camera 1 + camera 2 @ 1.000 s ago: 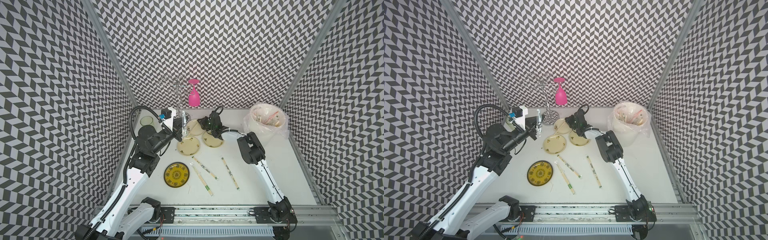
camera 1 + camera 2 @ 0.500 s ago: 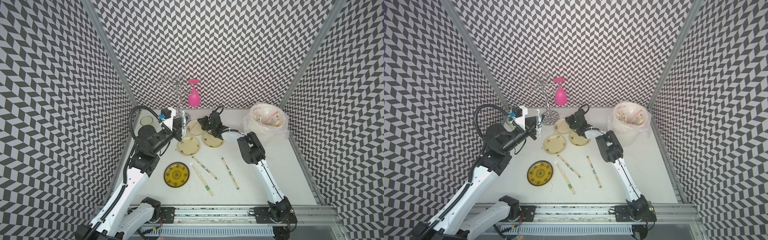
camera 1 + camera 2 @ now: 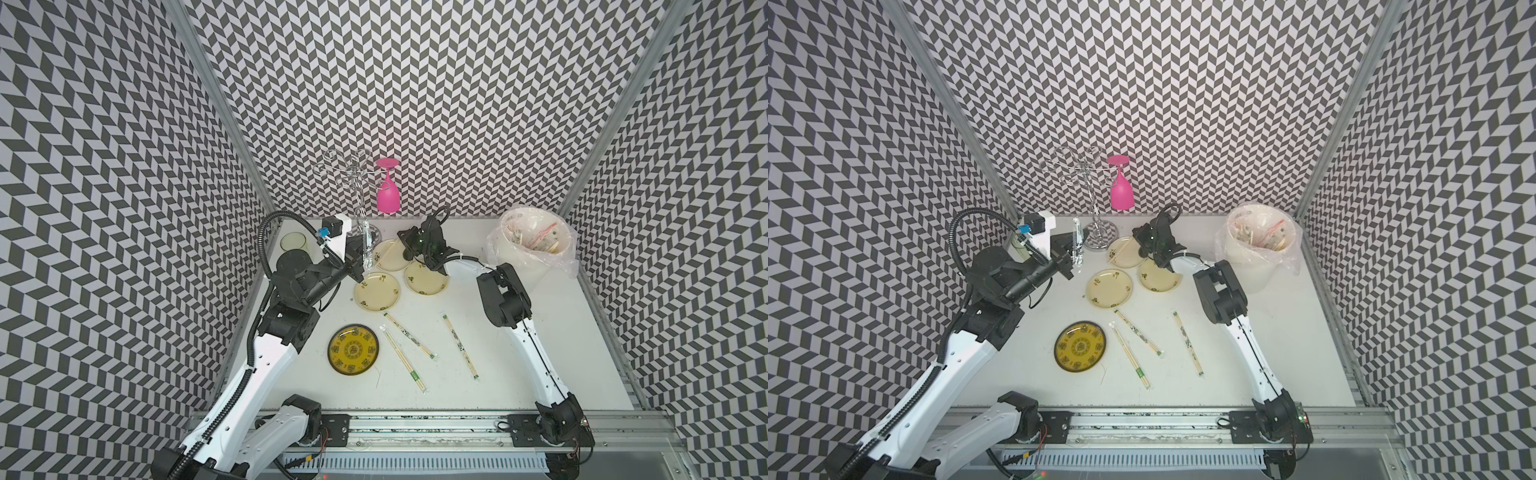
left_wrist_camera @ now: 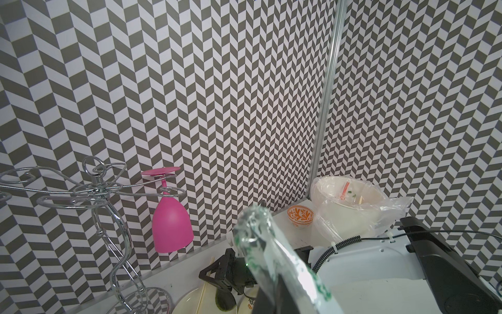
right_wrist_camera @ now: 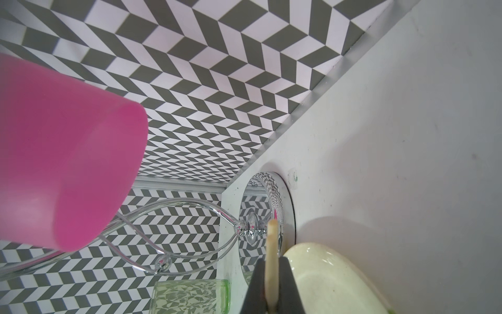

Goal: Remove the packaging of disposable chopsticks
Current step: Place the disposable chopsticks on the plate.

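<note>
Packaging sleeve (image 3: 365, 243), clear, crumpled and marked with green print, stands nearly upright in the left claw (image 3: 360, 257), which is clamped tight on its lower end; it is lifted clear of the table (image 3: 457, 395), just in front of the wire rack (image 3: 353, 172) in both top views; the left wrist view shows its open upper end close to the lens. Right claw (image 5: 271, 274) is closed on a bare pair of chopsticks (image 5: 271, 250); the pale sticks pass between its jaws and slant down over the back plate (image 3: 388, 266); whether they touch it I cannot tell. Three wrapped pairs lie flat on the table nearer the rail; a green-banded sleeve (image 3: 402, 363) lies just beside a printed sleeve (image 3: 409, 340), both close to the yellow plate (image 3: 353, 350); a second printed sleeve (image 3: 459, 351) lies apart, toward the right arm's side. Two cream plates (image 3: 377, 291) sit between those pairs and the claws; a pink glass (image 3: 388, 199) hangs upside down from the rack; a bag-lined bin (image 3: 532, 266) holding scraps stands in the back corner beside the right arm.
</note>
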